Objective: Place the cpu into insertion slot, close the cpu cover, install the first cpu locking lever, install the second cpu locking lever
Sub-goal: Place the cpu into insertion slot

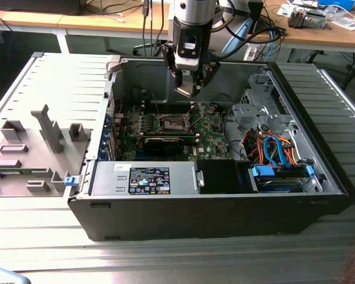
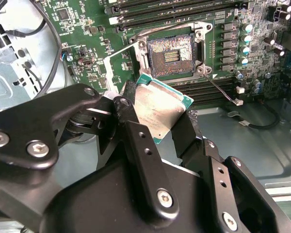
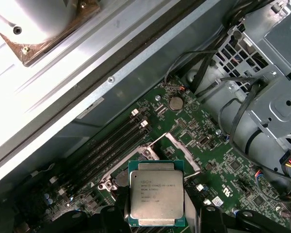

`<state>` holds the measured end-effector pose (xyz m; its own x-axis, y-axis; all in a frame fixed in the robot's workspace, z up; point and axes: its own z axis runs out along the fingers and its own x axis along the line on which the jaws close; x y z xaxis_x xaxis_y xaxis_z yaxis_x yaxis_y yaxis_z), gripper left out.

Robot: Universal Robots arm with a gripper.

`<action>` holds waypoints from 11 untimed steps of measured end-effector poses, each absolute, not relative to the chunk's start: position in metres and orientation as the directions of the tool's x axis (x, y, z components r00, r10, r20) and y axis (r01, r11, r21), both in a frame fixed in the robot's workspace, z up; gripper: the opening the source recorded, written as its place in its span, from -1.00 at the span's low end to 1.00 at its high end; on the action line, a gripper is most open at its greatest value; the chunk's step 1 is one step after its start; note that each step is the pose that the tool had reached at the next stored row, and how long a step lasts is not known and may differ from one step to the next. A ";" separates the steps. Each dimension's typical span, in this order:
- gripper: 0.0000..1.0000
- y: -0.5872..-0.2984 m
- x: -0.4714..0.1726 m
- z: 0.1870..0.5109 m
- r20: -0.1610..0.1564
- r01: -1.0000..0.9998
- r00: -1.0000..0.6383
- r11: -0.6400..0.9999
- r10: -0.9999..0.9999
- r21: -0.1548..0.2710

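Note:
My gripper hangs over the open computer case, shut on the cpu, a flat square chip with a silver-grey face. In both wrist views the cpu sits tilted between the black fingers, above the green board and apart from it. The insertion slot lies open below, with its dark pin field bare. The cpu cover stands swung up at one side of the socket. A thin wire lever sticks out from the socket's corner.
Long black memory slots flank the socket. A grey power supply fills the case's front, and a drive cage with coloured cables sits at the exterior view's right. A tray with grey part holders lies at the exterior view's left.

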<state>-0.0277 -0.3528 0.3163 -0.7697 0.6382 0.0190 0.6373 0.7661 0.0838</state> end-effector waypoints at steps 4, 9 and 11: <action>0.08 -0.353 -0.028 0.316 0.019 0.639 -0.768 0.765 0.640 0.084; 0.08 -0.353 -0.028 0.316 0.019 0.641 -0.767 0.763 0.642 0.084; 0.08 -0.353 -0.028 0.316 0.019 0.642 -0.766 0.762 0.643 0.084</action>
